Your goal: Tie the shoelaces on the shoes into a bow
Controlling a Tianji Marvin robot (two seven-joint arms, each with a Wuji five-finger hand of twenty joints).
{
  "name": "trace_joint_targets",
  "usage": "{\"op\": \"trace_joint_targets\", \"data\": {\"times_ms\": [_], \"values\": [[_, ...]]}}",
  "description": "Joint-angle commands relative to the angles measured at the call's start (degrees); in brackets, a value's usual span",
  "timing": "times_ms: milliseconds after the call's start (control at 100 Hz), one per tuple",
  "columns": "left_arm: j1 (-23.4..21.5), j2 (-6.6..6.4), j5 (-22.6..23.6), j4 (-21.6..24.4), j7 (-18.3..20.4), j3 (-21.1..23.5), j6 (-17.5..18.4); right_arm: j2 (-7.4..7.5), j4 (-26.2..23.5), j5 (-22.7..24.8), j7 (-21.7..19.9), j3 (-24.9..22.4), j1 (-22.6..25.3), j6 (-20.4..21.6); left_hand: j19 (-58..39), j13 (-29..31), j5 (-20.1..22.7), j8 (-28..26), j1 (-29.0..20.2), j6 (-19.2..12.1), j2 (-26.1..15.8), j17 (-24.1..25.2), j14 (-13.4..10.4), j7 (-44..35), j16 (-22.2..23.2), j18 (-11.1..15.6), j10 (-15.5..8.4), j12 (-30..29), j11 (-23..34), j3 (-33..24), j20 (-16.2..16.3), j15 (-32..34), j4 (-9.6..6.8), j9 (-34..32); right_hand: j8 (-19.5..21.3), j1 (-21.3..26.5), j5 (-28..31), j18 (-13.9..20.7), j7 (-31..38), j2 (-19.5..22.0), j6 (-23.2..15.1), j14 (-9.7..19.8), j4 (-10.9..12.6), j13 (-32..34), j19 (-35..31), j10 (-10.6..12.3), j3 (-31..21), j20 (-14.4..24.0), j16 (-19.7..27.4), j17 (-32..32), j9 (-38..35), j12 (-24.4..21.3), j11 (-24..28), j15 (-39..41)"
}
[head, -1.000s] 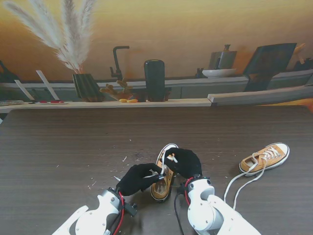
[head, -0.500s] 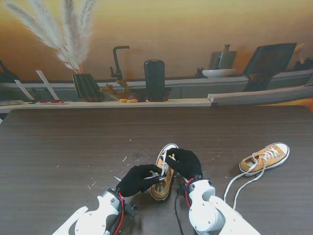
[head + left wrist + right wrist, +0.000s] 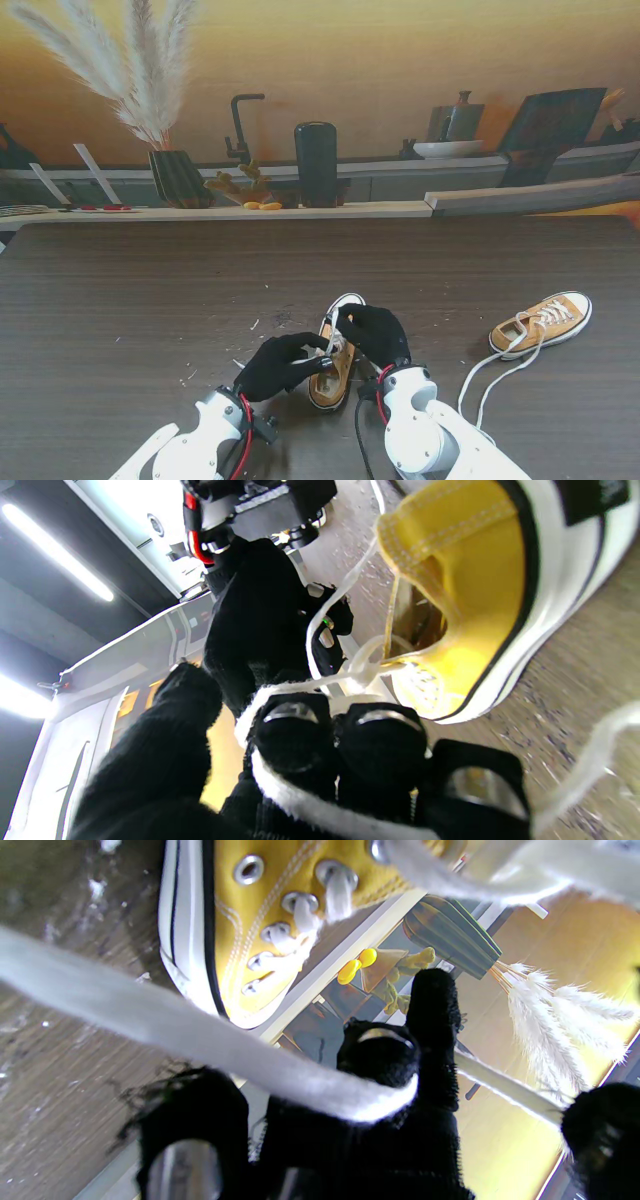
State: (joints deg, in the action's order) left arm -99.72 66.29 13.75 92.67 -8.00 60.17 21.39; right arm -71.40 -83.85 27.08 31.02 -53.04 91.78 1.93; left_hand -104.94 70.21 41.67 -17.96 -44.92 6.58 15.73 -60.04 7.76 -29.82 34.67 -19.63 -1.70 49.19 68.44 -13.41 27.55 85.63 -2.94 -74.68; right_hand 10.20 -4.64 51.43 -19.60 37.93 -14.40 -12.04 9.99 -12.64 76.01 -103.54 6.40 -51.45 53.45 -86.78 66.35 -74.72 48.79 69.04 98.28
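A yellow sneaker (image 3: pixel 334 358) with a white sole lies close to me at the middle of the table, toe pointing away. My black-gloved left hand (image 3: pixel 283 364) is at its left side, fingers curled on a white lace (image 3: pixel 280 692) that runs over them. My black-gloved right hand (image 3: pixel 374 333) hovers over the shoe's right side, with another stretch of lace (image 3: pixel 200 1040) draped across its fingers (image 3: pixel 380 1055). The yellow sneaker (image 3: pixel 470 595) fills the upper right of the left wrist view heel-on. A second yellow sneaker (image 3: pixel 542 322) lies on the right, its laces (image 3: pixel 495 385) loose on the table.
Small white crumbs (image 3: pixel 255 324) dot the dark wooden table (image 3: pixel 150 300) near the left hand. Along the far edge runs a shelf (image 3: pixel 250 211) with a vase of pampas grass (image 3: pixel 178 176), a black cylinder (image 3: pixel 316 163) and small ornaments.
Both hands have stayed almost in place at the shoe, keeping the laces with them. The second sneaker has not moved.
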Motion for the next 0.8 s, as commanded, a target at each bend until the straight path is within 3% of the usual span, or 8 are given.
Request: {"op": "trace_joint_targets", "data": {"times_ms": [0, 60, 110, 350, 560, 670, 790], "values": [[-0.72, 0.12, 1.87, 0.72, -0.75, 0.13, -0.97, -0.22, 0.10, -0.47, -0.76, -0.02, -0.03, 0.32, -5.75, 2.82, -2.70, -0.24, 2.90, -1.40, 0.57, -0.98, -2.27, 1.06, 0.46, 3.03, -2.65, 1.76, 0.08, -0.56, -0.98, -0.39, 0.40, 0.12, 1.37, -1.90, -1.26, -1.00, -0.70, 4.14, -1.09, 13.97, 1.96, -0.27, -16.44, -8.75, 7.21, 1.41, -1.81, 1.79, -6.02, 1.35, 1.52, 5.19], [-1.21, 0.24, 3.08, 1.09, -1.86, 0.37, -1.74, -0.32, 0.27, -0.80, -0.66, 0.05, -0.04, 0.50, -5.74, 2.82, -3.46, -0.07, 3.71, -1.12, 1.00, -1.00, -2.38, 1.61, 0.46, 3.36, -3.02, 1.81, 0.12, -0.47, -1.03, -0.44, 0.49, 0.32, 1.63, 0.16, -1.26, -1.33, -0.65, 7.48, -0.82, 13.78, 1.73, -0.27, -16.44, -9.07, 18.33, 1.41, -1.84, 1.76, -5.85, 1.49, 1.41, 5.24], [-1.62, 0.32, 3.88, 1.44, -2.58, 0.57, -2.45, -0.33, 0.32, -0.89, -0.69, 0.10, -0.03, 0.52, -5.76, 2.82, -3.98, 0.07, 4.25, -0.98, 1.01, -1.01, -2.45, 2.01, 0.46, 3.50, -3.06, 1.83, 0.10, -0.46, -1.06, -0.48, 0.54, 0.46, 1.64, -1.19, -1.37, -1.34, -0.69, 7.36, -0.87, 13.75, 1.19, -0.27, -16.44, -9.13, 21.31, 1.42, -1.85, 1.76, -5.82, 1.51, 1.39, 5.25], [-3.19, 1.15, 7.63, 2.29, -8.04, 1.52, -5.07, -0.20, 0.26, -1.04, -0.92, -0.05, 0.40, 2.05, -5.76, 2.83, -5.47, 1.05, 6.88, 0.10, 0.99, -1.00, -2.51, 4.38, 0.45, 3.77, -3.16, 1.99, 0.18, -0.09, -1.22, -0.73, 0.91, 1.01, 1.69, -1.18, -1.81, -1.31, -0.76, 7.35, -1.24, 13.74, 0.72, -0.27, -16.44, -9.16, 23.20, 1.42, -1.85, 1.76, -5.29, 1.55, 1.22, 5.25], [-4.50, 2.48, 10.58, 3.05, -15.48, 2.61, -6.17, 0.17, -0.43, -0.48, -1.23, -0.66, 1.28, 3.25, -7.65, 2.92, -4.48, 1.46, 8.06, 0.15, -0.55, -1.26, -2.84, 5.29, 1.23, 4.68, -3.23, 1.82, 1.21, 3.96, -0.50, 1.19, 1.72, -0.74, 1.81, -0.01, -1.99, -1.23, -0.63, 6.62, -1.44, 13.74, 0.76, -0.27, -16.44, -8.98, 23.57, 1.18, -1.85, 1.73, -5.02, 1.64, 1.22, 5.25], [-4.91, 3.16, 12.85, 3.45, -19.94, 3.01, -7.84, 0.30, -0.50, -0.19, -1.34, -0.87, 1.53, 3.48, -8.41, 2.82, -2.52, 1.40, 8.95, 0.51, -2.91, -1.21, -1.32, 4.97, 1.05, 3.33, -1.98, 0.76, 0.70, 5.23, 0.41, 2.34, 1.15, -2.88, 1.86, 0.55, -1.98, -1.20, -0.58, 6.27, -1.49, 13.74, 0.79, -0.27, -16.44, -8.88, 23.62, 1.05, -1.85, 1.72, -5.01, 1.67, 1.29, 5.25], [-5.04, 3.28, 19.02, 3.91, -24.77, 3.59, -12.77, 0.40, -0.37, -0.14, -1.48, -1.12, 1.78, 3.74, -8.88, 2.76, 0.16, 1.63, 8.57, 0.81, -5.35, -1.22, 0.64, 5.06, 0.94, 1.62, -0.48, -0.23, 0.73, 4.88, 1.58, 3.62, 1.13, -3.60, 1.89, 1.02, -1.94, -1.19, -0.55, 5.88, -1.47, 13.74, 0.80, -0.27, -16.44, -8.82, 23.69, 0.98, -1.85, 1.72, -5.05, 1.67, 1.33, 5.25]]}}
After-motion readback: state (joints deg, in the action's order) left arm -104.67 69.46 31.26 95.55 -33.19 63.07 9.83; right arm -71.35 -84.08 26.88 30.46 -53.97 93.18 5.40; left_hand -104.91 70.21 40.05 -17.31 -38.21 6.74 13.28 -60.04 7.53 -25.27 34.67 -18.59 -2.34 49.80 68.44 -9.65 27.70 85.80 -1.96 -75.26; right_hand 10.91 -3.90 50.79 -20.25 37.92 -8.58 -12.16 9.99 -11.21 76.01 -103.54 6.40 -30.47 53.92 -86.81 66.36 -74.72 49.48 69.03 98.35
